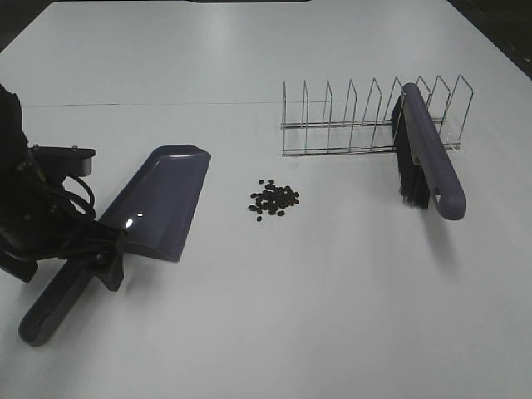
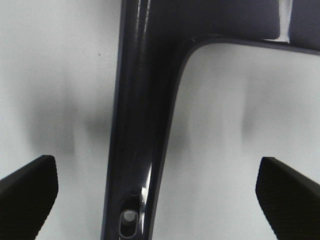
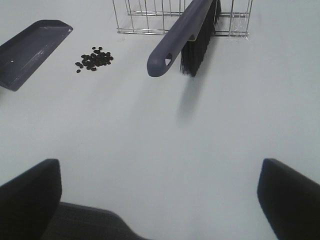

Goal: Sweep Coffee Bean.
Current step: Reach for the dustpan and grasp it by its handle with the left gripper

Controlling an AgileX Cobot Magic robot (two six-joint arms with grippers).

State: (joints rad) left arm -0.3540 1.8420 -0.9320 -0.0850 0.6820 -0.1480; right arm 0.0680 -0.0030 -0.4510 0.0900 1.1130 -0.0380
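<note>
The coffee bean (image 1: 274, 198) cluster lies loose on the white table (image 1: 274, 316), mid-table; the right wrist view shows it too (image 3: 94, 59). A purple-grey dustpan (image 1: 166, 199) lies left of the beans, its handle (image 2: 137, 150) running between the spread fingers of my left gripper (image 1: 106, 253). That gripper (image 2: 160, 195) is open and both pads stand clear of the handle. A purple brush (image 1: 428, 154) with black bristles leans in a wire rack (image 1: 366, 116) at the right. My right gripper (image 3: 160, 200) is open and empty, well short of the brush (image 3: 185, 35).
The wire rack (image 3: 150, 20) stands behind the beans and holds only the brush at its right end. The left arm's black body (image 1: 25, 208) and cables sit at the table's left edge. The dustpan (image 3: 30, 45) shows in the right wrist view.
</note>
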